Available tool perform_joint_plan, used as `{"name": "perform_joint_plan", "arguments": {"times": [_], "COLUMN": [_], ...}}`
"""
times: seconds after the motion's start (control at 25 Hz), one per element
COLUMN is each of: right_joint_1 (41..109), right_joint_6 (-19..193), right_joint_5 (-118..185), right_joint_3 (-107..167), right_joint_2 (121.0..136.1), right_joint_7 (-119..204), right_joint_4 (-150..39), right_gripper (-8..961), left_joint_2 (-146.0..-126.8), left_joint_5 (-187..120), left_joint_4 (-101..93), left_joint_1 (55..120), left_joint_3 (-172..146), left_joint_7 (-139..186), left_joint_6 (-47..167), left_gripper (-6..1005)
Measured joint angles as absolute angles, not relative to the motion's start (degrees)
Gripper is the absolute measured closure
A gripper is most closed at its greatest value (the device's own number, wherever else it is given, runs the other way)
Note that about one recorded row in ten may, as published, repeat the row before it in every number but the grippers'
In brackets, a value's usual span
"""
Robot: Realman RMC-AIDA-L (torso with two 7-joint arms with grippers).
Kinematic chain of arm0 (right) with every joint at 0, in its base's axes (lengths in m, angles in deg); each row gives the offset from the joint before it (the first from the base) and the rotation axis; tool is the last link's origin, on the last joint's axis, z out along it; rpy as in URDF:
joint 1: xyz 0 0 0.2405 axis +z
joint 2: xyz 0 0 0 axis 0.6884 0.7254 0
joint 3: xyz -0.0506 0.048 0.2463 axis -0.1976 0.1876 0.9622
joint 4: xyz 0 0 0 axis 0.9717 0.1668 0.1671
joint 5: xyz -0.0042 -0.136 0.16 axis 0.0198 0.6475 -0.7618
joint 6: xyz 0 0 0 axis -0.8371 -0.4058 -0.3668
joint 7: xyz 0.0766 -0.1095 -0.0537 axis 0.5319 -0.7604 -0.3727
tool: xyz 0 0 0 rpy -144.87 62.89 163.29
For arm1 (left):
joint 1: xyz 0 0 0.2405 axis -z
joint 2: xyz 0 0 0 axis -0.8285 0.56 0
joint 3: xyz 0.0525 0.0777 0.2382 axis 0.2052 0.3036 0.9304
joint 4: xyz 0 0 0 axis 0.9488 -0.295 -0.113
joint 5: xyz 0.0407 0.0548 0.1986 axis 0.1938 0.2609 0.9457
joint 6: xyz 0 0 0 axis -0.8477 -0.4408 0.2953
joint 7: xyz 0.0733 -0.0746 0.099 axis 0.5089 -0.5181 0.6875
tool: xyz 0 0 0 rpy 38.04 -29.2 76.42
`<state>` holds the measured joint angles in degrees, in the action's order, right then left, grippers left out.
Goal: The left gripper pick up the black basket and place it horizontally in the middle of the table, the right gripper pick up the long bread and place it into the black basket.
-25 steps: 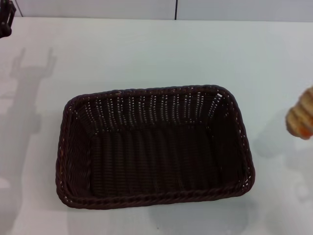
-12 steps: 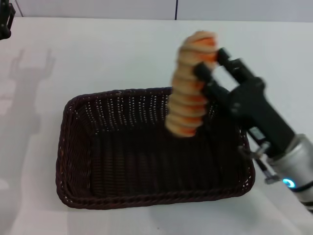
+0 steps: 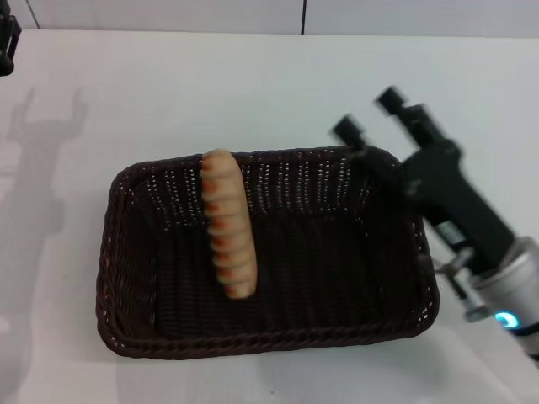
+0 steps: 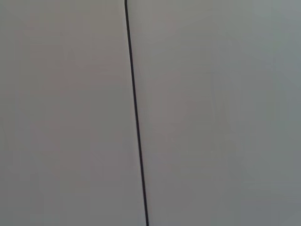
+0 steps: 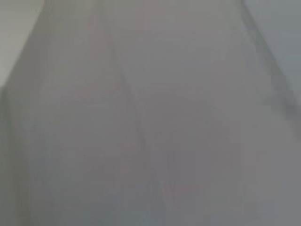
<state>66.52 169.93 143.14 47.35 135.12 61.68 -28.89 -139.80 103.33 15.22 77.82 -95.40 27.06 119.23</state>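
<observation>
From the head view we count one basket (image 3: 265,252) on the table (image 3: 253,84), sitting lengthwise across the middle, its long sides running left to right. Inside it we see one bread (image 3: 227,223), lying on the woven floor in the left half, its far end propped against the far wall and its near end pointing toward the near rim. Nothing is touching the loaf.

We have two arms to account for. The right gripper (image 3: 368,115) hovers over the basket's far right corner, its two knobbed fingers spread apart with nothing between them; the black body slopes down to the silver arm and its one blue light at the right edge. The left gripper (image 3: 7,38) shows only as a dark sliver at the top left corner, well away from the basket, and we cannot tell how its fingers stand. Its shadow falls on the table just below it.

On the left wrist view we get a pale surface cut by one thin dark line, with none of the task's things showing.

On the right wrist view we make out only a blurred grey-white field; we cannot tell what it is.
</observation>
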Motion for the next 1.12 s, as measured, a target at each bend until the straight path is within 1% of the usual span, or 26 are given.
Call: {"name": "perform_joint_plan", "arguments": {"times": [0.12,0.16,0.2,0.36,0.56,0.76,1.12], "right_joint_1": [62.6,59.6,59.6,53.8,47.7,45.6,45.1], "right_joint_6": [173.4,175.4,175.4,178.2,181.2,182.3,182.5], "right_joint_5": [143.0,142.9,142.9,140.5,127.1,122.3,119.9], "right_joint_3": [53.0,57.7,57.7,66.0,69.2,68.9,68.8], "right_joint_2": [135.20,135.22,135.22,135.20,135.43,135.43,135.61], "right_joint_7": [60.5,59.7,59.7,59.1,59.0,59.0,59.0], "right_joint_4": [-30.8,-31.9,-31.9,-34.2,-36.5,-36.7,-36.8], "right_gripper": [113,113,113,113,113,113,113], "left_joint_2": [-139.83,-139.90,-139.93,-139.98,-139.98,-139.99,-140.31], "left_joint_5": [103.3,103.3,103.3,103.2,103.2,103.0,99.0], "left_joint_4": [15.2,15.2,15.2,15.2,15.1,14.4,13.6], "left_joint_1": [77.5,76.8,76.5,75.3,74.4,74.3,73.8], "left_joint_3": [-95.4,-95.4,-95.4,-95.4,-95.4,-95.4,-94.9], "left_joint_7": [26.9,26.6,26.5,26.4,26.4,26.3,24.9], "left_joint_6": [119.2,119.2,119.2,119.2,119.2,119.1,119.2], "left_gripper": [250,250,250,250,250,250,250]}}
